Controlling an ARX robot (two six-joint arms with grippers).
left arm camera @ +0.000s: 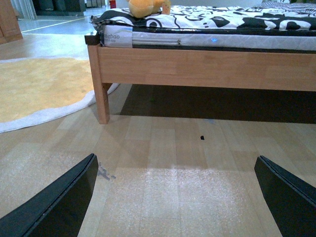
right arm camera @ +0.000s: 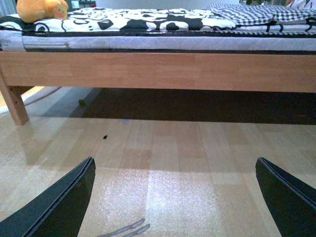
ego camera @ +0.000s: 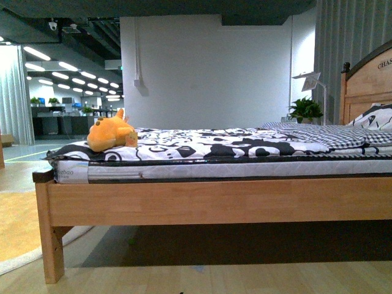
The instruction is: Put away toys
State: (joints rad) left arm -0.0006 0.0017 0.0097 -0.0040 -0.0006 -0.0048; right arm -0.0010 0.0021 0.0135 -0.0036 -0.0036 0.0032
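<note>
An orange-yellow plush toy (ego camera: 110, 133) lies on the black-and-white patterned bedspread (ego camera: 214, 144) near the foot corner of the bed, at the left in the front view. It also shows in the left wrist view (left arm camera: 145, 7) and in the right wrist view (right arm camera: 40, 10). Neither arm shows in the front view. My left gripper (left arm camera: 180, 197) is open and empty, low over the wooden floor, well short of the bed. My right gripper (right arm camera: 177, 197) is open and empty too, also low over the floor facing the bed's side rail.
The wooden bed frame (ego camera: 214, 202) spans the view, with a leg (ego camera: 52, 245) at the left and a headboard (ego camera: 367, 86) at the right. A yellow rug (left arm camera: 39, 86) lies on the floor to the left. A potted plant (ego camera: 305, 109) stands behind the bed.
</note>
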